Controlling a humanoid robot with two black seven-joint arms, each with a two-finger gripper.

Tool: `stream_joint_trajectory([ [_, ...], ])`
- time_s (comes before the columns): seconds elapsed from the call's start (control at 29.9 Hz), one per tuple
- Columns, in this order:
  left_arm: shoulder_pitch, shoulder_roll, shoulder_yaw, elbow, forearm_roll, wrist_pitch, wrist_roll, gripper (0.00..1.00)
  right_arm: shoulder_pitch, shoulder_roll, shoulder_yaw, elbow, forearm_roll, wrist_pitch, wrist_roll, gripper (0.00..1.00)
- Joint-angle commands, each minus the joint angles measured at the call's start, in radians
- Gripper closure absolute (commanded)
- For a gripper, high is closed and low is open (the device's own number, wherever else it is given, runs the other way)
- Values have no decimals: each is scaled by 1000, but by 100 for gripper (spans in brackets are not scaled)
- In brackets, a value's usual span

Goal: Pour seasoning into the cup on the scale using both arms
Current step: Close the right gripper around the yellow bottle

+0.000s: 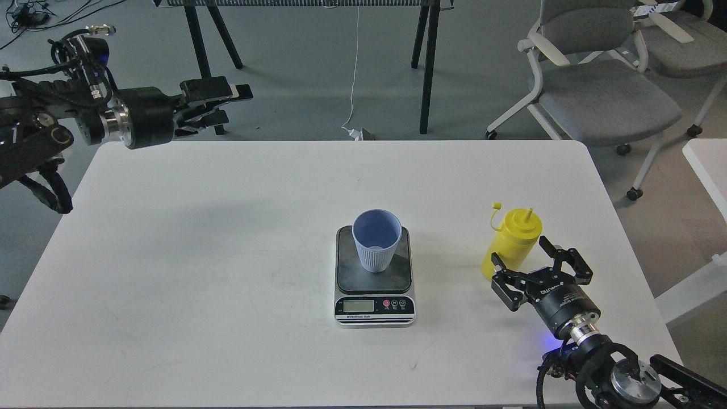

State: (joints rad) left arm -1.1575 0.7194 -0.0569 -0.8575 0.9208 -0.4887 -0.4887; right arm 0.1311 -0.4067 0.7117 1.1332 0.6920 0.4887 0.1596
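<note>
The yellow seasoning bottle (513,236) stands upright on the white table, right of the scale, with its small tethered cap hanging off to the left. My right gripper (520,252) is open, with the bottle just ahead of its fingers, not yet between them; I cannot tell if the fingers touch it. The ribbed blue-grey cup (376,240) stands upright and looks empty on the scale's (375,284) dark plate. My left gripper (227,105) is open and empty, held above the table's far left corner, far from the cup.
The white table (199,255) reaches to all sides of the scale. Grey office chairs (602,91) stand behind the far right corner. Black table legs (429,68) and a white cable (355,74) are on the floor beyond. Another white table edge (707,170) is at the right.
</note>
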Motion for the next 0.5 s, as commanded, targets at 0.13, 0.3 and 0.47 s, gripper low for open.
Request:
stream_joint_trajectory([
  [0.13,30,0,-21,0,1,0,0,1,28,39,0,-50,-3,0,0,1],
  [0.3,33,0,-21,0,1,0,0,1,53,43,-32,-62,-3,0,0,2],
  [0.47,33,-2,-21,0,1,0,0,1,58,45,-34,-64,-5,0,-2,8],
])
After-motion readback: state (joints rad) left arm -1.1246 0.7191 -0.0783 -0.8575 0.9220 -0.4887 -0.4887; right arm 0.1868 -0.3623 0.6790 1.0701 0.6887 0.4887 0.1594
